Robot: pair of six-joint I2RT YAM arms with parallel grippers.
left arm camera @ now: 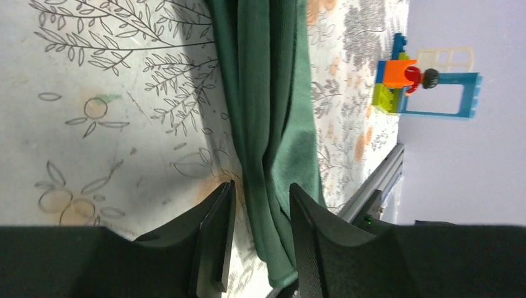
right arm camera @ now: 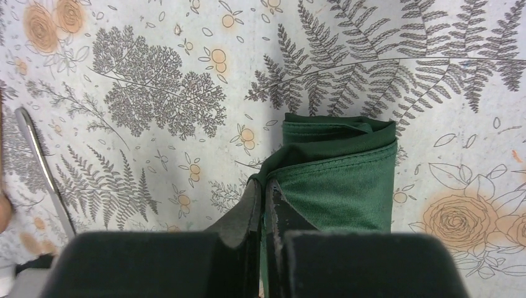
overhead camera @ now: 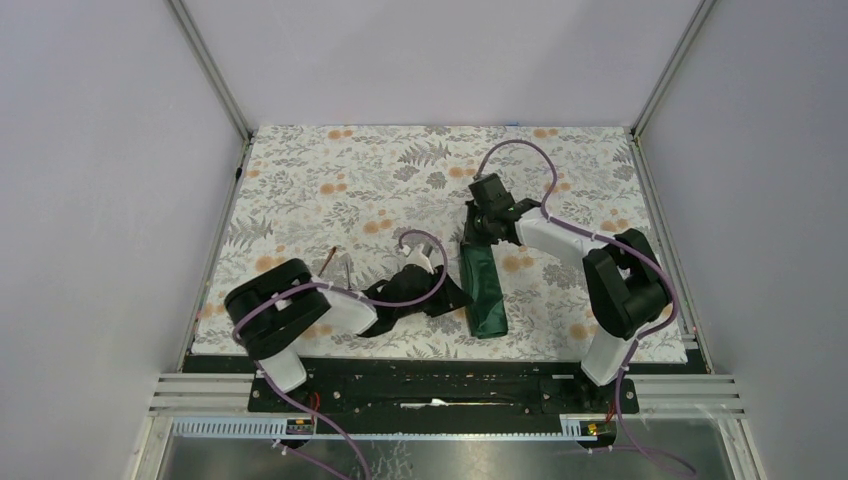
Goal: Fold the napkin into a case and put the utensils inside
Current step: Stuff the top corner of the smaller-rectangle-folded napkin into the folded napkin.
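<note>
The dark green napkin (overhead camera: 486, 290) lies folded into a narrow long case near the front middle of the cloth. My right gripper (overhead camera: 477, 238) is at its far end, shut on the upper fabric layer at the corner (right arm camera: 265, 192), with the napkin (right arm camera: 338, 180) spreading to its right. My left gripper (overhead camera: 458, 297) is low at the case's left side, open, with its jaws straddling the napkin's long folded edge (left arm camera: 267, 124) without closing on it (left arm camera: 260, 208). The utensils (overhead camera: 340, 264) lie to the left, beside the left arm. One slim utensil (right arm camera: 40, 164) shows in the right wrist view.
The floral grey and orange tablecloth (overhead camera: 330, 180) covers the table. Small bright toy blocks (left arm camera: 422, 81) stand on the cloth near the table's edge in the left wrist view. A metal rail (overhead camera: 450, 390) runs along the front. Frame posts stand at the back corners.
</note>
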